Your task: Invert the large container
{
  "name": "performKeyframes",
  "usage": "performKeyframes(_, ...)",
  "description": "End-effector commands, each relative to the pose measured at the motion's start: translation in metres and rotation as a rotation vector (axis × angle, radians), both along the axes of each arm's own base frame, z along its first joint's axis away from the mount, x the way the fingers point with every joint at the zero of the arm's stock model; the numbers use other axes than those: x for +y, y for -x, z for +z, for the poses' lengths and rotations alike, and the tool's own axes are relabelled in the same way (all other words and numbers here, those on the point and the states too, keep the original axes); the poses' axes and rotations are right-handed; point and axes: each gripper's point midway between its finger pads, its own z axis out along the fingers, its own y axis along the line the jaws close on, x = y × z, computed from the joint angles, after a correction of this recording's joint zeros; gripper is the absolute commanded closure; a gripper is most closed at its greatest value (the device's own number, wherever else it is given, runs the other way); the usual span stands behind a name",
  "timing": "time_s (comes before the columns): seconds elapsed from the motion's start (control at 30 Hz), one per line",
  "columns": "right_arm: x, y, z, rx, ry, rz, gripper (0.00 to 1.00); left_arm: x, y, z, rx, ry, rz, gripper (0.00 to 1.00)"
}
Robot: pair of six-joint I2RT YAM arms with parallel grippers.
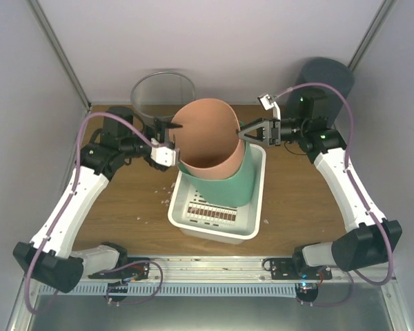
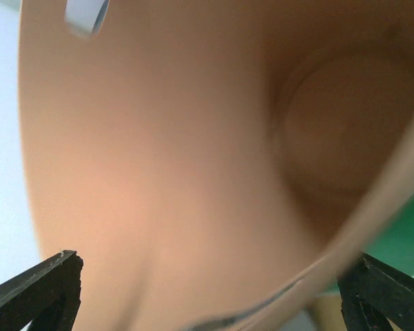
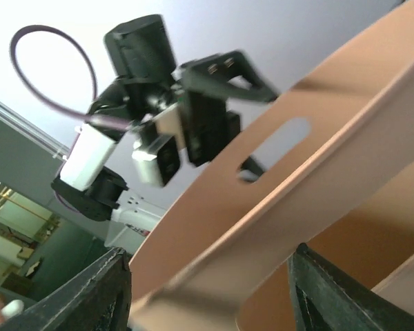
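From above there are two arms and two claws, and one large container [image 1: 207, 134]. It stands tilted inside one white tub [image 1: 252, 224] in the middle of the wooden worktop [image 1: 303, 200], with its open mouth up and turned toward the far left. It is smooth plastic with an oval mouth, salmon-coloured inside and at the rim and green on the lower outer wall. I cannot tell whether that is one piece or two nested.

The tub is rectangular with rounded corners. On its near end is a brown strip with pale bars, and the print is too small to read. Behind on the left stands one clear round bin [image 1: 152, 93], and behind on the right one dark cylinder [image 1: 324, 76]. A few pale specks lie on the wood beside the tub.

The left claw [image 1: 174, 138] is at the container's left rim and the right claw [image 1: 241, 136] at its right rim, each spread wide.

In the left wrist view, two black fingers [image 2: 41, 289] sit far apart at the bottom corners. The salmon wall fills the space between them, blurred, with one handle slot [image 2: 86, 17] at the top left and a patch of green at the lower right.

In the right wrist view, two black ribbed fingers [image 3: 90, 293] are also well apart, with the container's rim running between them. One oval slot pierces the wall, and the other arm's claw shows beyond the rim.
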Motion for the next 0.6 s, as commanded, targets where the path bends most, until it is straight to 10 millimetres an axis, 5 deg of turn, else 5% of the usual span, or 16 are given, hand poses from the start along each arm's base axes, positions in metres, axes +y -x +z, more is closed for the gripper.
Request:
performKeyframes(0.0, 0.009, 0.036, 0.023, 0.005, -0.053, 0.160, 0.39, 0.003, -0.052, 0.097, -0.344, 0.171, 0.068, 0.01)
performKeyframes(0.27, 0.016, 0.010, 0.023, 0.072, -0.045, 0.089, 0.38, 0.029, -0.078, 0.153, -0.386, 0.309, 0.148, 0.01)
performKeyframes(0.57, 0.016, -0.013, 0.001, 0.239, 0.010, -0.065, 0.40, 0.028, -0.040, 0.186, -0.384, 0.403, 0.074, 0.01)
